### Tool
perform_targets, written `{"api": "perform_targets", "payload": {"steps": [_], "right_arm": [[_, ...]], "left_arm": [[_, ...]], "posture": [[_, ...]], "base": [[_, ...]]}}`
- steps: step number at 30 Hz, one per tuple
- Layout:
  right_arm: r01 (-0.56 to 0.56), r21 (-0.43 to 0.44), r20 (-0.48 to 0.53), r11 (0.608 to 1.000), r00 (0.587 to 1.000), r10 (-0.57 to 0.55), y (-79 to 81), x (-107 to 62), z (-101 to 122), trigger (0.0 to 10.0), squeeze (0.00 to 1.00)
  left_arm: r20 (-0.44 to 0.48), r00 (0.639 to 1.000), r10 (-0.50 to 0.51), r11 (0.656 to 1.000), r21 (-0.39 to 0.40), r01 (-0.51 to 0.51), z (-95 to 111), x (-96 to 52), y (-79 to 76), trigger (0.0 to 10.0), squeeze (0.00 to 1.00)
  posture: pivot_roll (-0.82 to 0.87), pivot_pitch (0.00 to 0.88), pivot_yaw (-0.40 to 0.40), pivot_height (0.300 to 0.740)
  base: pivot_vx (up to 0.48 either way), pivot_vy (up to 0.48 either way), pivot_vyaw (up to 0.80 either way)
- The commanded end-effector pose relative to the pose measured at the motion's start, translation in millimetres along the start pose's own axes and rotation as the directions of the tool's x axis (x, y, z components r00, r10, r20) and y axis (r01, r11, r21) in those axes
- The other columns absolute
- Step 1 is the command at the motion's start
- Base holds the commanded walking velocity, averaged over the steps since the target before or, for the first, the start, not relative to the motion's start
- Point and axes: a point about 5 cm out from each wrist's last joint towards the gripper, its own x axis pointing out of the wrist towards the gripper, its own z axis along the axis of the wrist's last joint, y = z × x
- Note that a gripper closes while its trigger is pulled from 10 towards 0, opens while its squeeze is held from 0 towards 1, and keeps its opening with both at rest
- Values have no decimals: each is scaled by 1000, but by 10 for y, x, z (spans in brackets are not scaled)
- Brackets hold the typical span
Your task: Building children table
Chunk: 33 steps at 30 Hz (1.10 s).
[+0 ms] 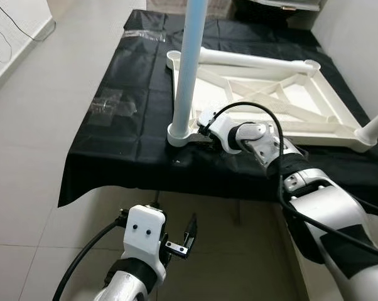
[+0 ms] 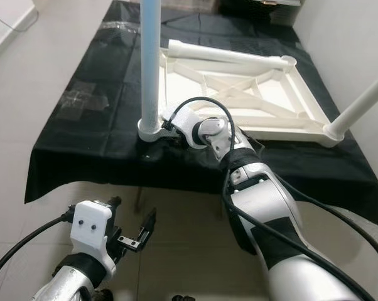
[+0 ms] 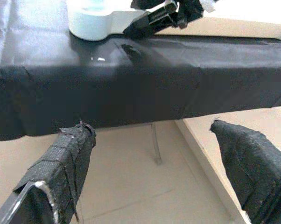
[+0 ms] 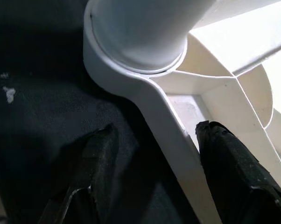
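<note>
Left tool (image 1: 179, 237) hangs open over tiled floor (image 1: 32, 144) before black-clothed table (image 1: 113, 157).

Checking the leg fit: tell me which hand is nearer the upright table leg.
Right. The right hand straddles the tabletop frame beside the upright table leg; the left hand hangs in front of the table edge.

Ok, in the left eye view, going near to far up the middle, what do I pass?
Left gripper over the floor → black cloth edge → right gripper at the upright leg's socket → white table frame → lying leg.
</note>
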Motion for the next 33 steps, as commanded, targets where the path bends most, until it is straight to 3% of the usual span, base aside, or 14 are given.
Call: {"api": "perform_targets", "payload": {"steps": [1,6,7,8,9,11,19,23,24,25,27,31,32,33], "right_arm": [[-45,-17,-31,999,999,45,58,26,-37,10000,0],[-92,-56,-37,994,995,90,90,46,37,10000,0],[-115,-59,-30,992,993,113,103,50,66,9216,0],[-155,-75,-29,985,988,153,126,54,97,7176,0],[-206,-91,-29,974,979,204,157,57,125,7490,0],[-278,-118,-33,953,961,276,202,58,158,0,0],[-361,-175,-81,916,933,352,255,54,148,0,0],[-323,-184,-64,928,946,317,229,58,190,0,0],[-315,-185,-60,931,949,310,218,57,214,8353,0],[-315,-185,-60,931,949,310,218,57,214,8353,0],[-319,-193,-59,928,948,314,210,53,243,10000,0],[-308,-201,-63,930,952,301,205,57,253,10000,0],[-285,-205,-56,936,958,280,199,64,263,10000,1000],[-264,-198,-56,944,965,258,190,70,263,10000,1000]], "left_arm": [[-5,990,-140,983,-119,138,25,-63,-439,10000,0],[-11,991,-133,983,-131,130,48,-72,-464,10000,0],[-13,991,-130,983,-134,127,52,-73,-471,10000,0],[-15,992,-126,983,-137,123,59,-76,-474,10000,0],[-16,993,-120,983,-141,117,63,-80,-471,10000,0],[-20,993,-112,983,-145,108,71,-86,-471,10000,0],[-23,995,-93,985,-151,88,92,-95,-478,10000,0],[-24,996,-89,985,-152,84,97,-99,-480,10000,0],[-25,996,-87,985,-153,82,100,-99,-476,10000,0],[-25,996,-87,985,-153,82,100,-99,-476,10000,0],[-29,996,-84,985,-155,78,102,-97,-472,10000,0],[-32,996,-80,985,-156,74,104,-90,-472,10000,0],[-33,996,-79,985,-156,73,103,-87,-471,10000,0],[-33,996,-78,985,-156,72,103,-87,-471,10000,0]], "posture": [[92,289,-172,740],[87,299,-184,740],[85,304,-189,740],[84,309,-195,740],[84,309,-195,740],[81,313,-201,740],[76,319,-211,740],[71,319,-209,740],[70,318,-209,740],[70,318,-209,740],[67,319,-208,740],[69,317,-211,740],[69,317,-211,740],[73,311,-212,740]], "base": [[0,0,0],[0,0,0],[0,0,0],[0,0,0],[0,0,0],[0,0,0],[0,0,0],[0,0,0],[0,0,0],[0,0,0],[0,0,0],[0,0,0],[0,0,0],[0,0,0]]}}
